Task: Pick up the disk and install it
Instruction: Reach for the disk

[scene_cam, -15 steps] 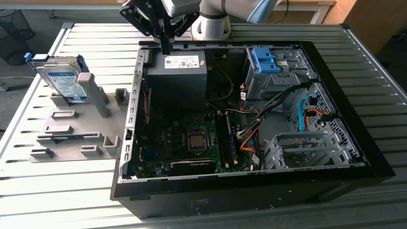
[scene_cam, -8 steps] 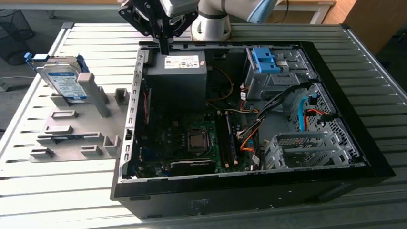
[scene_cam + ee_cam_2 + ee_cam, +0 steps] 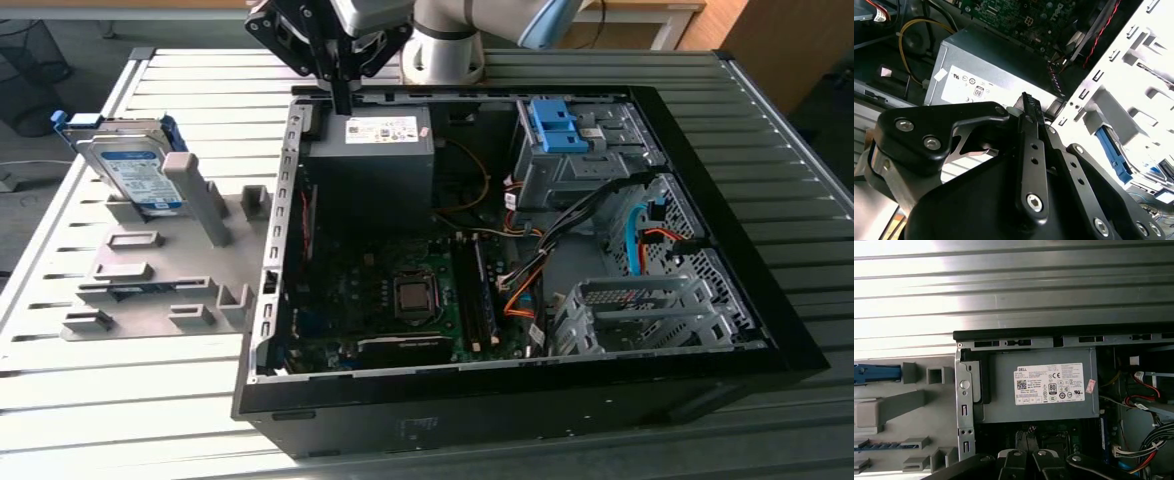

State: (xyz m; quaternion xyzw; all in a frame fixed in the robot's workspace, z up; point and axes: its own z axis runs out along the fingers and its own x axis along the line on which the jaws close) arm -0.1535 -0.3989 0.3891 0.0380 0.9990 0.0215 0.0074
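While the pincer (image 3: 343, 108) hangs shut w/ nothing in it, tips pressed together in the second wrist view, it sits just above the PSU (image 3: 380, 150), close to one wall of the open PC case (image 3: 534, 425). The disk (image 3: 131, 165) is well apart from the pincer, off toward the exterior view's left. It stands tilted in a grey holder (image 3: 174, 290) on the slatted surface (image 3: 200, 80), label side showing, w/ blue rails along its edges.
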